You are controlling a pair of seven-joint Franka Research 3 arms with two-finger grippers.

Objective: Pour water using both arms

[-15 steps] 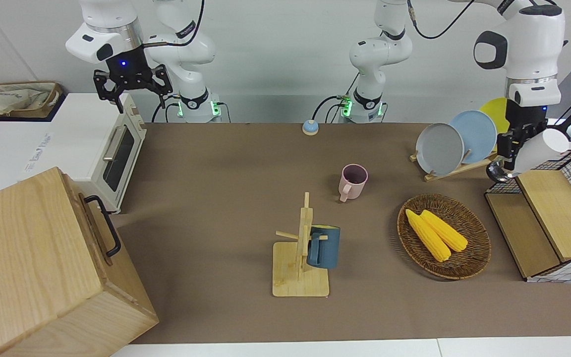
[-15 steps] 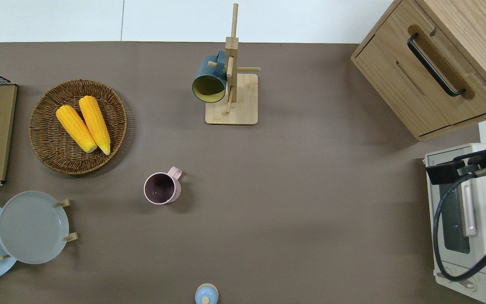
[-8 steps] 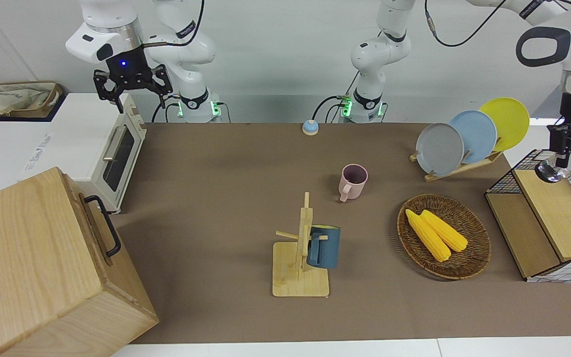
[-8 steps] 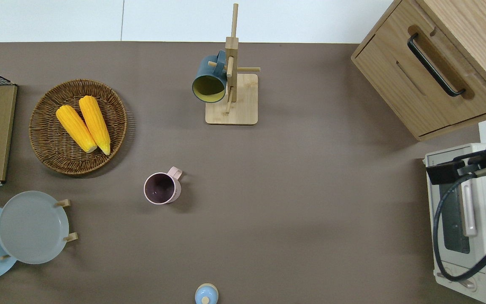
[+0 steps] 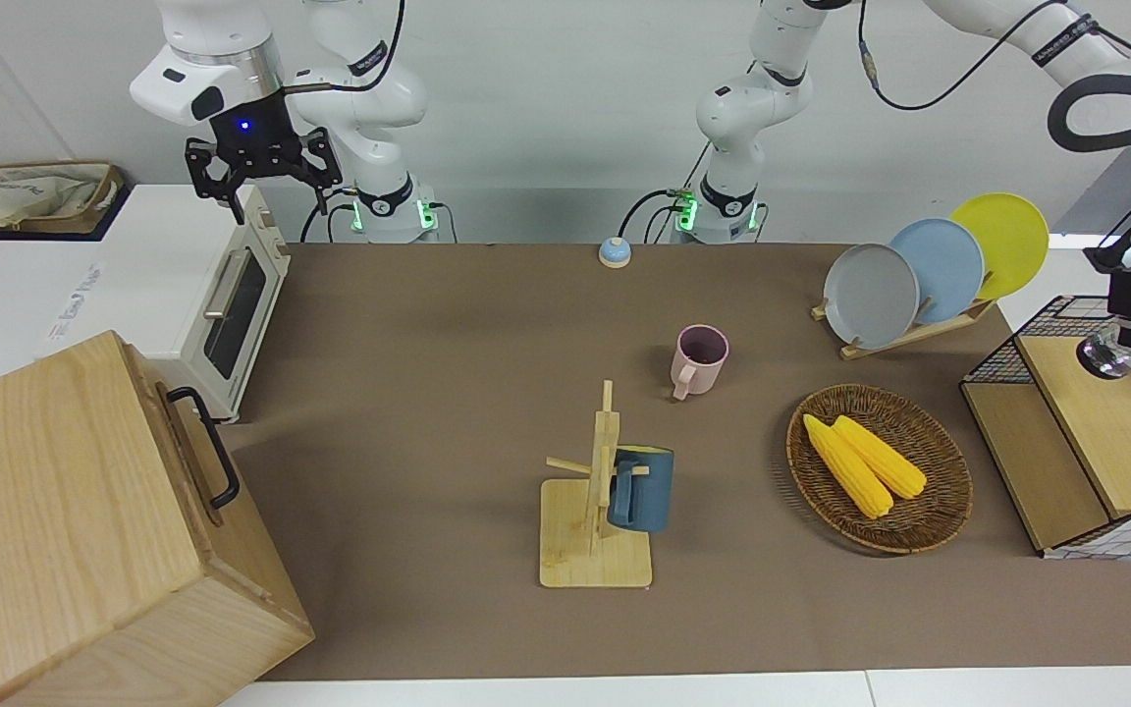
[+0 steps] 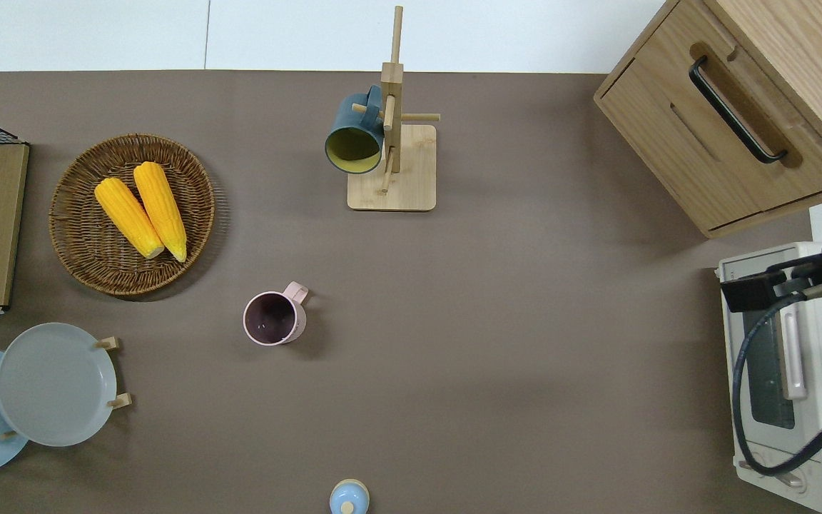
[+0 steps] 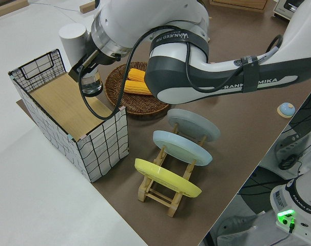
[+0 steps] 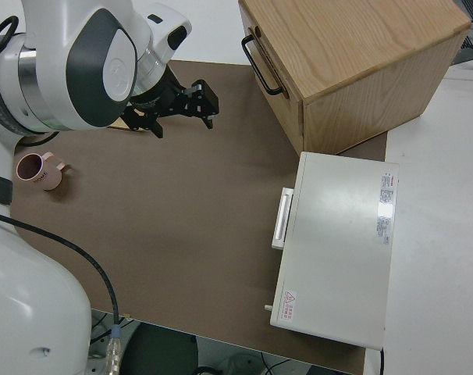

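My left gripper [image 5: 1130, 295] is shut on a white vessel [image 7: 73, 36] with a clear shiny end [image 5: 1104, 357]. It holds the vessel over the wire box with a wooden lid [image 5: 1096, 442] at the left arm's end of the table. The left side view shows the same gripper [image 7: 86, 61] and the box [image 7: 101, 148]. The overhead view does not show this gripper. A pink mug [image 5: 701, 358] stands upright and empty on the brown mat, also in the overhead view [image 6: 274, 318]. My right gripper [image 5: 261, 167] is open and parked.
A blue mug [image 5: 642, 488] hangs on a wooden mug tree. A wicker basket [image 5: 929, 535] holds two corn cobs. A rack with three plates [image 5: 904, 275], a blue bell [image 5: 614, 252], a toaster oven [image 5: 183, 285] and a wooden cabinet [image 5: 65, 530] also stand here.
My left arm has swung the vessel away from the plate rack toward its end of the table, over the wire box, and turned it from tilted to more upright. The right arm has not moved.
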